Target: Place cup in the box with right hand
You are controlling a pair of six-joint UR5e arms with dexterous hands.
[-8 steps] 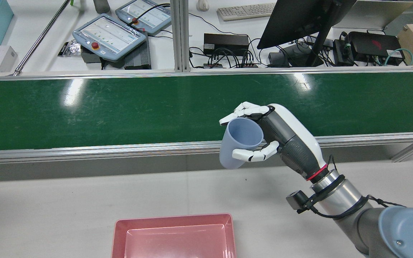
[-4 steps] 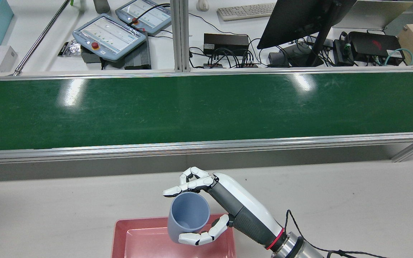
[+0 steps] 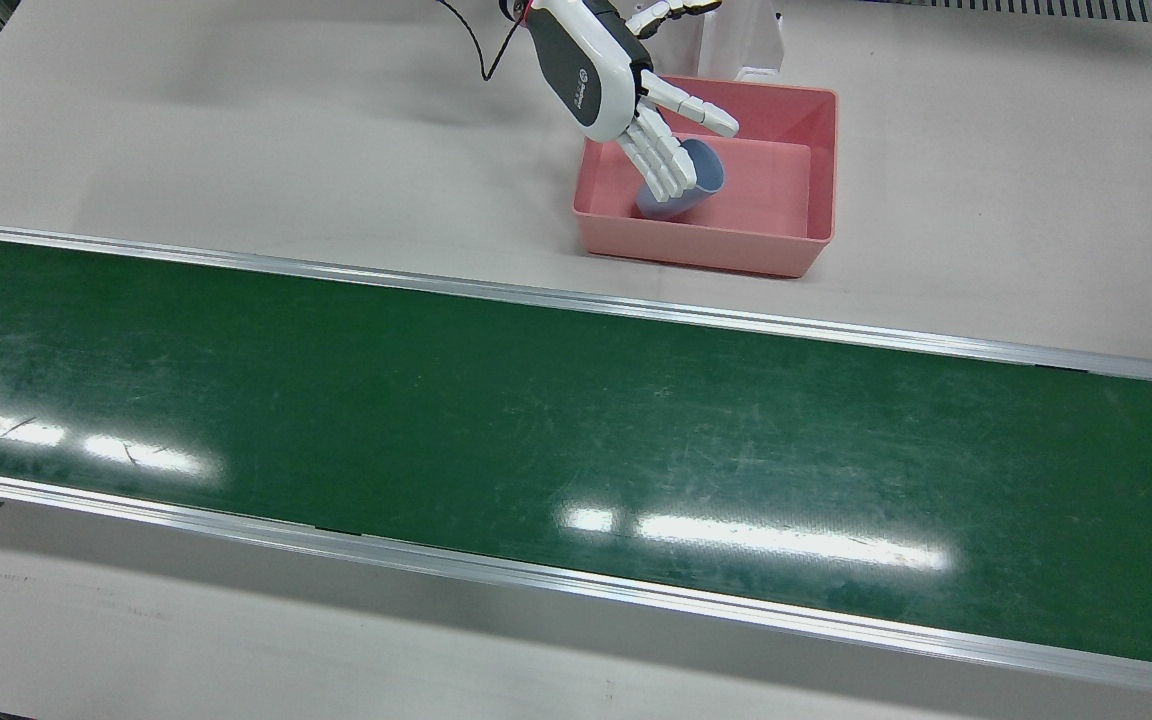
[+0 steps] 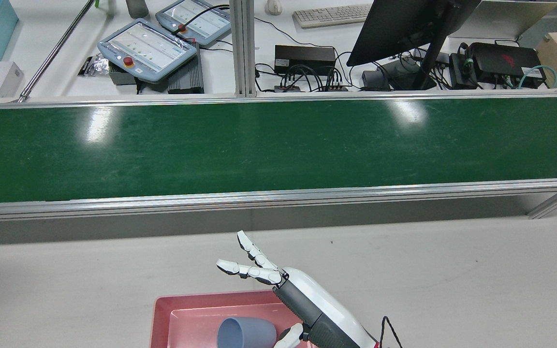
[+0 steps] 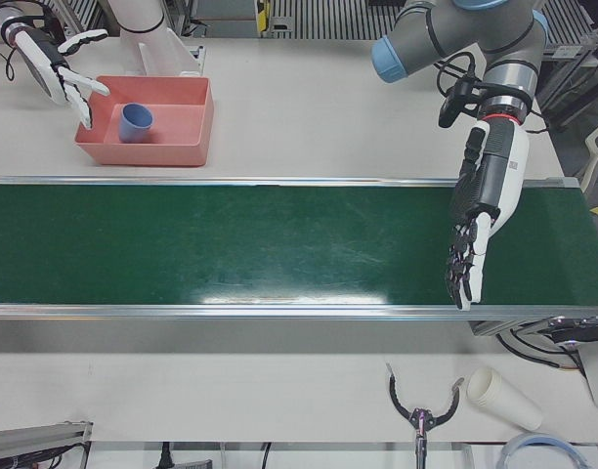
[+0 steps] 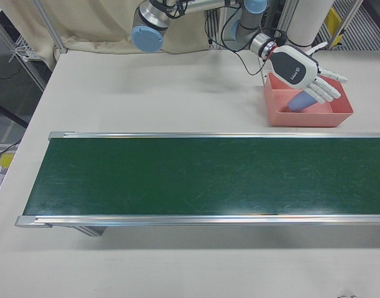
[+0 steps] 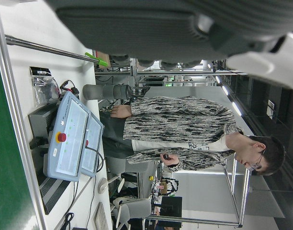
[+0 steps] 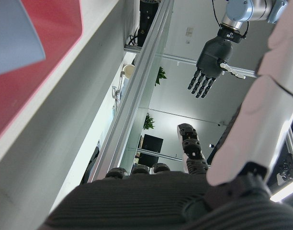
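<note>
Glossy scuffed green belt [image 3: 536, 420], brushed metal rails [image 3: 576, 300], matt plastic cup [image 5: 135, 122], smooth pink plastic box [image 3: 816, 215], matt table [image 3: 236, 120]

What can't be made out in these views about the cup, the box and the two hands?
- Cup: the front view has its near side covered by the right hand; whether it leans on the box wall is unclear.
- Box: the rear view's bottom edge cuts it off.
- Right hand: the rear view's bottom edge crops the palm side.
- Left hand: outside the front and rear views; seen whole only in the left-front and right hand views.
</note>
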